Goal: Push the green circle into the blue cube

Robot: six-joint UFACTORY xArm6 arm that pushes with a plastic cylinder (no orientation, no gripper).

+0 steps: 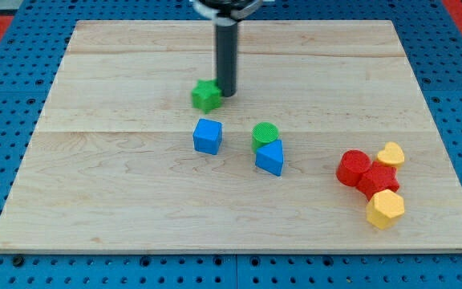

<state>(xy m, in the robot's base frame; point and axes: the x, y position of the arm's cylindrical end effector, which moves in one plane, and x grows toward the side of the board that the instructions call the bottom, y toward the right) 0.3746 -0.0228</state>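
Note:
The green circle lies near the board's middle, touching the upper edge of a blue triangle. The blue cube stands to the left of the green circle with a gap between them. My tip is above both in the view, right beside a green star-shaped block, at its right edge. The tip is apart from the green circle and the blue cube.
At the view's right a cluster holds a red circle, a red block, a yellow heart and a yellow hexagon. The wooden board lies on a blue pegboard surface.

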